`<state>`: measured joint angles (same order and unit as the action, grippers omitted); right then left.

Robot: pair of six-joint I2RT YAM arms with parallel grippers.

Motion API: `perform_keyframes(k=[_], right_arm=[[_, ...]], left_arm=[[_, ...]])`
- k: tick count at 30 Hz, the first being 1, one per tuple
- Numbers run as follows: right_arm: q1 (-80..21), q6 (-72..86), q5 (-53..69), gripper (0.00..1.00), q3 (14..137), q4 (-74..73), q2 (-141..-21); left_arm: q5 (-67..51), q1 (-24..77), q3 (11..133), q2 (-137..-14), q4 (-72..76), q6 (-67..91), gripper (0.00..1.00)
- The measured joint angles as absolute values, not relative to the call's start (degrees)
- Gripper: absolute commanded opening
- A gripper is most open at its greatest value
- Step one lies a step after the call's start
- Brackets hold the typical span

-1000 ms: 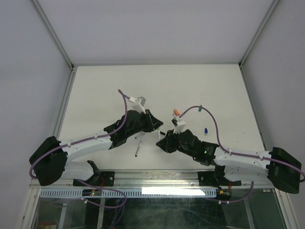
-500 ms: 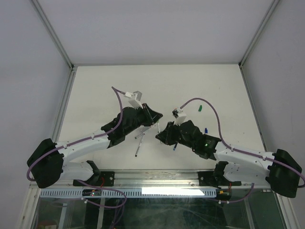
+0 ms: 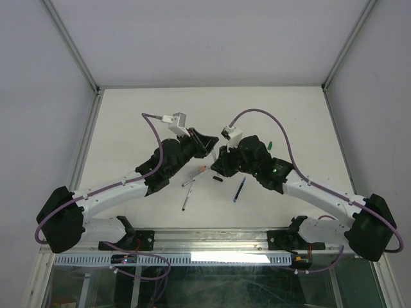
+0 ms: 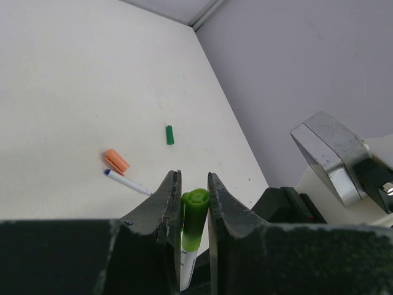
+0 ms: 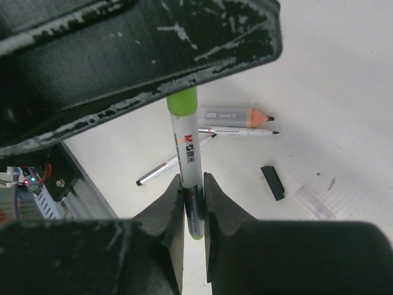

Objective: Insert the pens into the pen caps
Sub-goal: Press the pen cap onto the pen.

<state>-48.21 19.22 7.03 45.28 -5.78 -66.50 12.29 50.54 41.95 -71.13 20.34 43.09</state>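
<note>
My left gripper (image 4: 193,190) is shut on a light green pen cap (image 4: 194,212). A white-barrelled pen (image 5: 189,160) sticks out of that cap. My right gripper (image 5: 193,184) is shut on the lower barrel of this same pen, whose end is light green. In the top view the two grippers meet above the table's middle, left (image 3: 209,144) and right (image 3: 221,160). An orange cap (image 4: 116,161), a dark green cap (image 4: 169,134) and a blue-ended pen (image 4: 126,181) lie on the table. A black cap (image 5: 272,182) lies below.
Loose pens lie under the grippers: a thick grey one with an orange tip (image 5: 233,115), a thin black-tipped one (image 5: 239,131) and a dark-ended one (image 5: 169,166). A clear cap (image 5: 313,203) lies beside the black cap. A blue pen (image 3: 239,189) and another pen (image 3: 186,202) lie nearer the arms' bases.
Both grippers have moved away from the bases. The right gripper swung up and left, uncovering the blue pen on the table.
</note>
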Motion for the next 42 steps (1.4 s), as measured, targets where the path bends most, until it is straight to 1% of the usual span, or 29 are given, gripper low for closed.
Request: perform_keyframes(k=[8, 15, 22, 26, 31, 34, 40, 42], right_arm=[[-44.77, 13.45, 9.47, 0.00, 49.43, -10.46, -67.35], [-42.81, 11.77, 12.19, 0.00, 57.39, -18.06, -69.89], [-42.39, 10.79, 13.30, 0.00, 61.52, -21.98, -71.29], [-42.24, 10.09, 13.34, 0.00, 65.21, -27.86, -72.95], [-42.06, 8.75, 12.84, 0.00, 73.36, -39.72, -76.38], [-41.98, 7.97, 12.53, 0.00, 77.19, -44.31, -77.52], [-41.87, 7.57, 12.53, 0.00, 77.71, -44.80, -77.41], [-41.87, 7.86, 12.95, 0.00, 74.50, -40.77, -75.83]], left_arm=[[13.56, 50.54, 41.89, -71.13, 23.42, 42.92, 0.00], [15.70, 50.54, 42.35, -71.16, 26.89, 42.98, 0.00], [16.05, 50.54, 42.96, -71.35, 28.53, 42.98, 0.00], [15.99, 50.54, 43.05, -72.14, 29.06, 43.40, 0.00], [15.90, 50.59, 43.05, -72.77, 29.52, 45.01, 0.00], [15.94, 50.63, 43.05, -72.73, 30.37, 46.26, 0.00], [16.03, 50.63, 42.92, -71.92, 30.46, 47.44, 0.00], [16.01, 50.63, 42.68, -71.53, 30.13, 47.64, 0.00]])
